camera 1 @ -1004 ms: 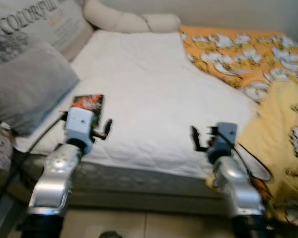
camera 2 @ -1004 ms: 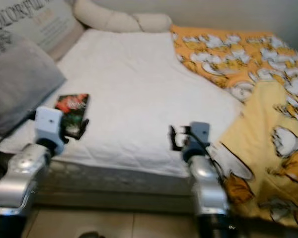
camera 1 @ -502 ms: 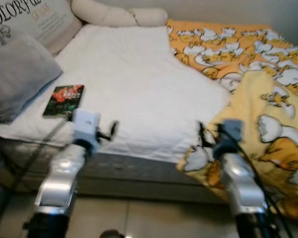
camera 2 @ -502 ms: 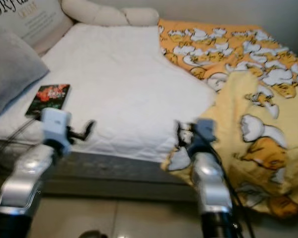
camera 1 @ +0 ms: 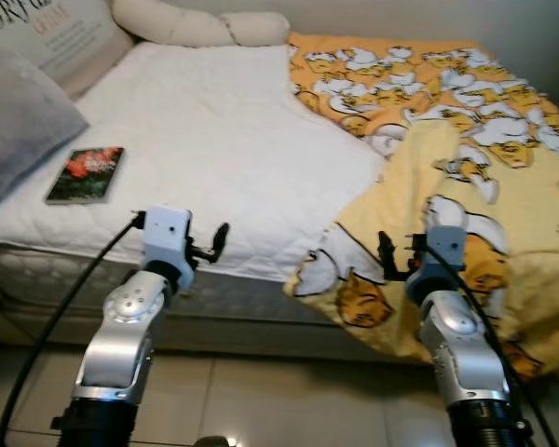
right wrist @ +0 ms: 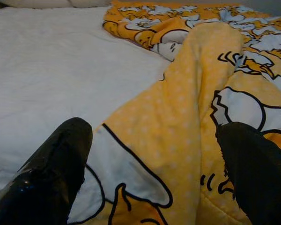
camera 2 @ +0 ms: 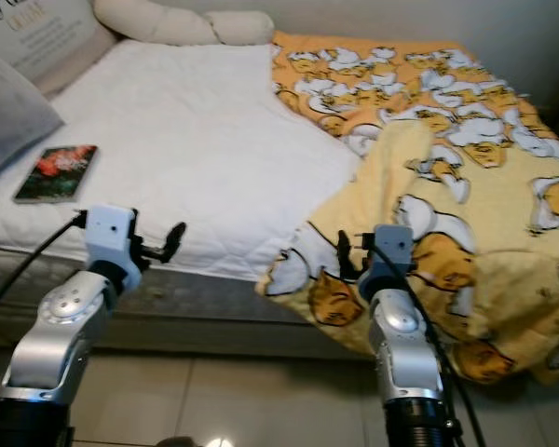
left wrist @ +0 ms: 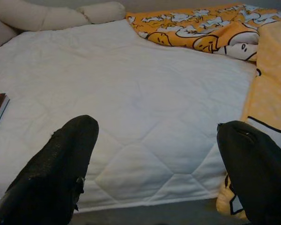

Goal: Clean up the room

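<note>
A rumpled yellow and orange duck-print blanket [camera 1: 466, 140] covers the bed's right half and hangs over its front edge. The white quilted mattress cover [camera 1: 205, 121] lies bare on the left half. A small book [camera 1: 86, 174] with a red and green cover rests near the left front corner. My left gripper [camera 1: 212, 244] hovers open at the bed's front edge, over the white cover [left wrist: 145, 117]. My right gripper [camera 1: 396, 256] is open too, just in front of the hanging blanket fold [right wrist: 178, 117], holding nothing.
A grey pillow [camera 1: 19, 130] and a printed cushion [camera 1: 56, 37] lie at the bed's left end. A cream bolster [camera 1: 196, 28] runs along the far side. Tiled floor [camera 1: 261, 400] lies below my arms, and a black cable [camera 1: 65, 307] trails from the left wrist.
The whole view has shifted: the camera moved rightwards along the bed, so the blanket now sits before my right gripper. Both arms keep the same raised pose, fingers open.
</note>
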You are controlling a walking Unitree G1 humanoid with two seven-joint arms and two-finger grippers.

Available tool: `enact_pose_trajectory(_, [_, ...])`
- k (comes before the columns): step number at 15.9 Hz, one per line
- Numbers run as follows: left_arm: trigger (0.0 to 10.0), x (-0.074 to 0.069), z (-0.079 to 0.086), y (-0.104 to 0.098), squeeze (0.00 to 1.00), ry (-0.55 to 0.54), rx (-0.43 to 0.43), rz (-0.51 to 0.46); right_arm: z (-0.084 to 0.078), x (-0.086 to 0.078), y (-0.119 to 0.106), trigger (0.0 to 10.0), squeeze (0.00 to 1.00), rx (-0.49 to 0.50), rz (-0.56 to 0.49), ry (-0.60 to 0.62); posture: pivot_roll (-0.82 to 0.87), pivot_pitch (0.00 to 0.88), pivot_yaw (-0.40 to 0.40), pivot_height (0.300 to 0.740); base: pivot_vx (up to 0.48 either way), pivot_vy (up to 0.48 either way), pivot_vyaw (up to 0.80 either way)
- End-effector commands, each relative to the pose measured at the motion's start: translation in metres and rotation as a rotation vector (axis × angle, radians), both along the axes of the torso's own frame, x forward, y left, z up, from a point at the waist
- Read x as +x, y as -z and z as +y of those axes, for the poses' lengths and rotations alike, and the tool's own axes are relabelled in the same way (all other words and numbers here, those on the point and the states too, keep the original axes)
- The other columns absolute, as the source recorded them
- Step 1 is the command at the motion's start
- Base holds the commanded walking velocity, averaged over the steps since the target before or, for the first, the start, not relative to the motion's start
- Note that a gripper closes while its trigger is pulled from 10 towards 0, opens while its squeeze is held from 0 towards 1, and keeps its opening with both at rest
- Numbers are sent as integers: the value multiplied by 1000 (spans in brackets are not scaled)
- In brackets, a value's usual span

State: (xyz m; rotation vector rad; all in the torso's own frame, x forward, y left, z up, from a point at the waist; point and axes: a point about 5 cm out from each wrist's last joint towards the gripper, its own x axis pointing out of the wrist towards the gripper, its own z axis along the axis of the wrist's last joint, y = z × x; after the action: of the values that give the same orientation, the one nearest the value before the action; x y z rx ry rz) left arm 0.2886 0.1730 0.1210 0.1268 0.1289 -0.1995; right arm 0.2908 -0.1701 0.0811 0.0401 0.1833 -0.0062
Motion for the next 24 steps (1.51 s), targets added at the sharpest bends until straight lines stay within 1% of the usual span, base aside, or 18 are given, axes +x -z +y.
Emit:
enact_pose_trajectory(1, [10000,2,4,-2,0,-8,6,-8,10,3,-7,10000,1000,17,-25,-37,80,0,-7,740,0,0,0])
enact_pose_trajectory(2, [10000,2,3,-2,0,-4,-2,-10,12,3,-6,10000,1000,5,-15,-50,78,0,-8,740,0,0,0])
enact_pose_trajectory(3, [10000,3,3,-3,0,-6,-8,-12,13,4,-5,10000,75,-11,-7,-52,78,0,-8,740,0,0,0])
enact_pose_trajectory(4, [10000,4,3,-3,0,-9,-13,-13,11,4,-2,10000,0,-27,24,-49,78,0,-10,740,0,0,0])
enact_pose_trajectory(7, [10000,5,2,-2,0,-11,-16,-12,8,4,2,10000,0,-40,47,-47,77,0,-9,740,264,0,0])
enact_pose_trajectory(10, [10000,6,2,-2,0,-9,-16,-12,9,4,2,10000,0,-9,66,-42,77,0,-10,740,295,0,0])
enact_pose_trajectory(11, [10000,6,3,-2,0,-9,-15,-11,9,4,3,10000,0,-17,74,-44,78,0,-11,740,296,0,0])
enact_pose_trajectory(14, [10000,6,3,-2,0,-10,-13,-10,10,4,3,10000,0,-41,68,-46,77,0,-9,740,296,0,0])
enact_pose_trajectory(24, [10000,8,6,-2,0,-11,-6,-9,12,6,2,10000,0,-44,62,-54,79,0,1,740,295,0,0])
